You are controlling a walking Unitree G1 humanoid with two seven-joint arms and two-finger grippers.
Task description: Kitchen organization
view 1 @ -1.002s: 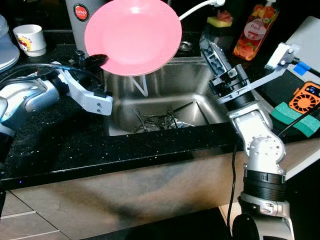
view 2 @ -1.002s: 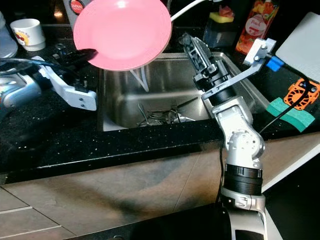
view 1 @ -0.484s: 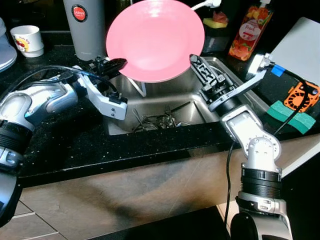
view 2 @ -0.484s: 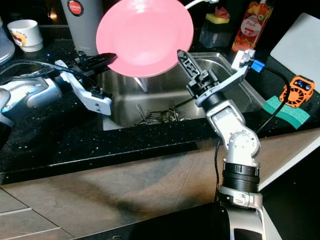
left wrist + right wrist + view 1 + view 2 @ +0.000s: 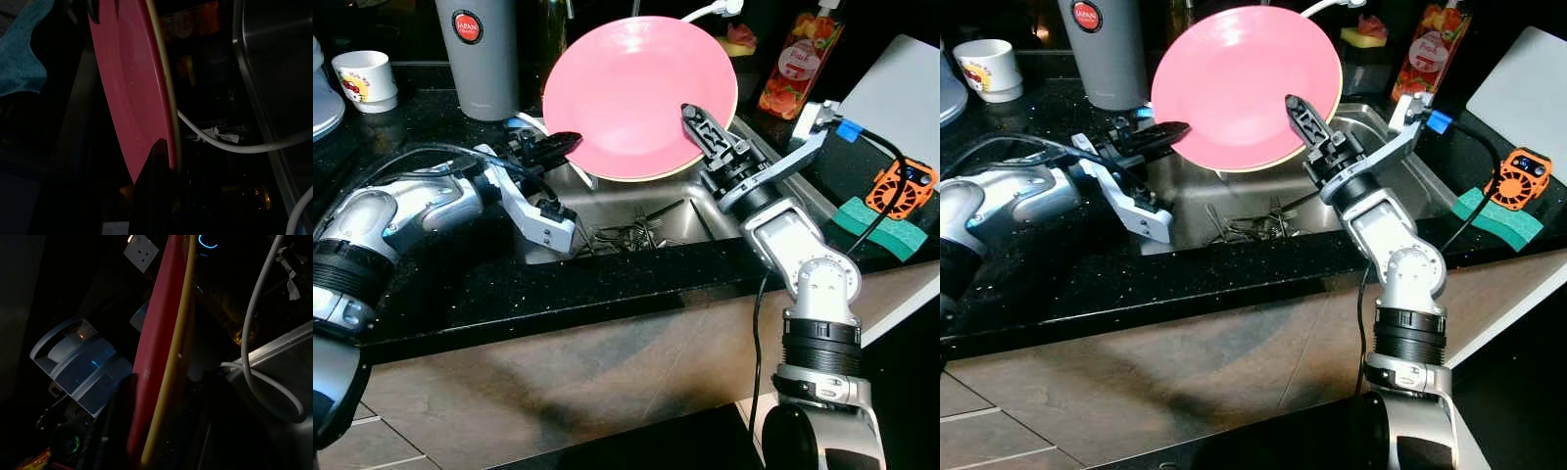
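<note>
Gripping pink plate [image 5: 636,93] edgewise, left gripper [image 5: 558,145]; right gripper [image 5: 700,125] alongside

A white mug [image 5: 369,74] stands on the black tabletop [image 5: 460,284]; an orange gadget [image 5: 903,188] beside a green cloth [image 5: 875,213].

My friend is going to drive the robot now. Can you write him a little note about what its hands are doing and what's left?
Left gripper: pinching the pink plate at its left edge, held upright above the sink.
Right gripper: at the plate's right edge; whether it grips is unclear.
Done: plate lifted clear of the sink.
Left: probably hand it over or put it away. Cutlery lies in the sink.
</note>
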